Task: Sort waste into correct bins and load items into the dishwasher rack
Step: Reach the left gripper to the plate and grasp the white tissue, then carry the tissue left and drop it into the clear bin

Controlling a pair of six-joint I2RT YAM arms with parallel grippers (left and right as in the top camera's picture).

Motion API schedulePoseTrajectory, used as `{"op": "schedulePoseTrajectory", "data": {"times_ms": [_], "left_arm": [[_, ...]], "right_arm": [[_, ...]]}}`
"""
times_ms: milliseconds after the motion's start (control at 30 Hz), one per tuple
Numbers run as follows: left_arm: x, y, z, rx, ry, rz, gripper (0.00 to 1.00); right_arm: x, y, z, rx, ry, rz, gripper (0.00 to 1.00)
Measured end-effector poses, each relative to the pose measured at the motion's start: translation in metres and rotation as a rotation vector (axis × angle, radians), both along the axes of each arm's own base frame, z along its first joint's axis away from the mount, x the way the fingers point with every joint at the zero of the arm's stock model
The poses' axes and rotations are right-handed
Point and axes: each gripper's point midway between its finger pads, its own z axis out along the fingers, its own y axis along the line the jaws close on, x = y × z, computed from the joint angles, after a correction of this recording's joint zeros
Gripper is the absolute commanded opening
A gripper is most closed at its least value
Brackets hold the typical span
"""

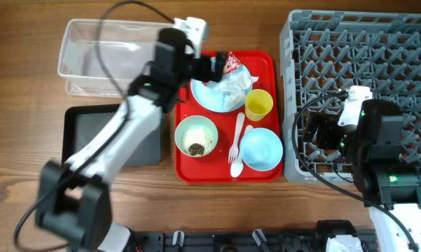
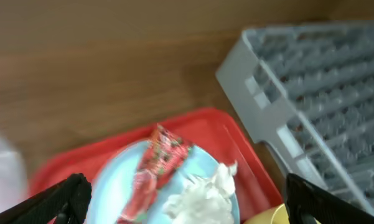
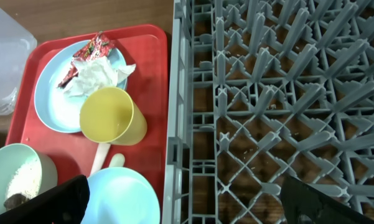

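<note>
A red wrapper and crumpled white tissue lie on the light blue plate. My left gripper hovers open over them, wrapper and tissue between its spread fingers. On the same red tray stand a yellow cup, a pale green bowl holding rice crumbs and a brown lump, a light blue bowl, and white cutlery. My right gripper is open and empty over the grey rack's left edge, next to the blue bowl.
The clear tub sits at the back left, with the black tray just in front of it. My left arm reaches across both. The rack fills the right side, close against the red tray.
</note>
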Motion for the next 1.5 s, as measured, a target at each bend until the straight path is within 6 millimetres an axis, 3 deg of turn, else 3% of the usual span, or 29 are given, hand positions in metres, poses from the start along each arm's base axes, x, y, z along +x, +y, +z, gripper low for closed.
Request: {"op": "schedulePoseTrajectory", "data": {"times_ms": [67,133,200,367,533,633,733,833,1067,1167,1267,1367,1500], "left_arm": [[-0.001,-0.012,-0.016,0.012,0.019,-0.023,1.0],[-0.006,-0.034,-0.05,0.038,0.063,-0.068,1.0],[-0.01,-0.045,-0.065,0.048,0.08,-0.089,0.99],[-0.02,-0.067,-0.106,0.078,0.132,-0.138,0.82],[-0.023,-0.069,-0.135,0.106,0.175,-0.147,0.64],[-0.024,-0.068,-0.141,0.112,0.186,-0.146,0.53],[-0.024,-0.068,-0.141,0.112,0.186,-0.147,0.24],[-0.024,-0.068,-0.142,0.113,0.189,-0.145,0.04],[-0.022,-0.066,-0.141,0.118,0.182,-0.138,0.04],[-0.016,-0.058,-0.13,0.111,0.164,-0.114,0.04],[-0.004,-0.043,-0.096,0.082,0.112,-0.077,0.04],[0.011,-0.011,-0.03,0.028,0.004,-0.006,0.04],[0.022,0.039,0.031,-0.009,-0.091,0.098,0.04]], "right_arm": [[0.0,0.0,0.0,0.0,0.0,0.0,1.0],[0.0,0.0,0.0,0.0,0.0,0.0,1.0],[0.0,0.0,0.0,0.0,0.0,0.0,1.0],[0.0,0.0,0.0,0.0,0.0,0.0,1.0],[0.0,0.0,0.0,0.0,0.0,0.0,1.0],[0.0,0.0,0.0,0.0,0.0,0.0,1.0],[0.0,0.0,0.0,0.0,0.0,0.0,1.0],[0.0,0.0,0.0,0.0,0.001,0.0,1.0],[0.0,0.0,0.0,0.0,0.002,0.0,1.0],[-0.001,0.0,-0.001,0.0,0.004,0.0,1.0],[-0.001,0.0,-0.001,0.0,0.004,0.0,1.0],[-0.001,0.0,-0.001,0.0,0.005,0.0,1.0],[-0.001,0.0,-0.001,0.0,0.005,0.0,1.0]]}}
